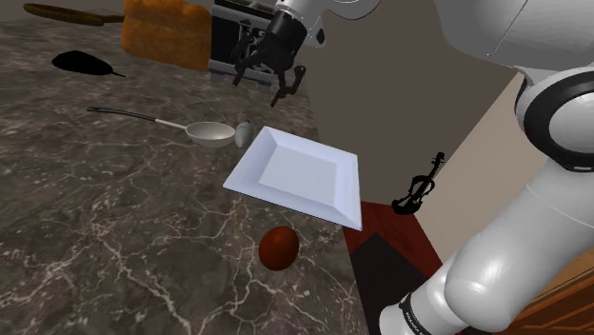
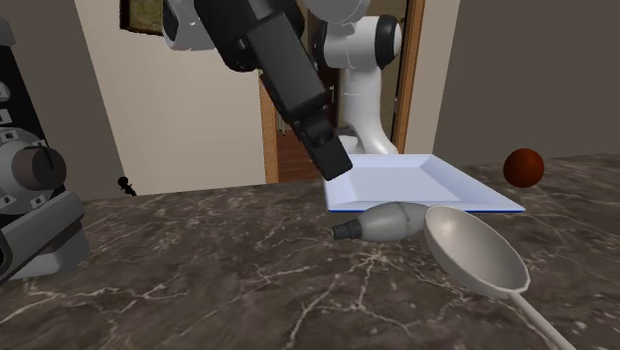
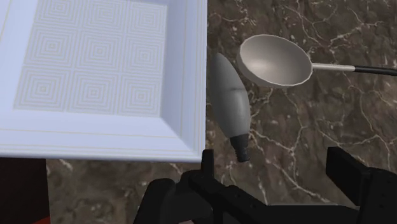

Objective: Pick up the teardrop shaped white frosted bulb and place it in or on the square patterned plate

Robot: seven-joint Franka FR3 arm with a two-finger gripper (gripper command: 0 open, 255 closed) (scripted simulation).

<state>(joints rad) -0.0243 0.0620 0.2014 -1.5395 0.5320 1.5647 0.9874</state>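
Your gripper (image 1: 268,81) hanging upper centre in the shoulder view, fingers spread apart and empty, bulb (image 3: 230,105) lying mid-frame on the counter (image 1: 114,219), between plate (image 3: 184,76) and ladle (image 3: 275,60)

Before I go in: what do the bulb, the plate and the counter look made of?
Bulb: matte grey-white body, frosted glass perhaps, with a dark ribbed screw base. Plate: smooth white, likely ceramic, with a faint square pattern. Counter: dark polished stone with white veins, marble-like.
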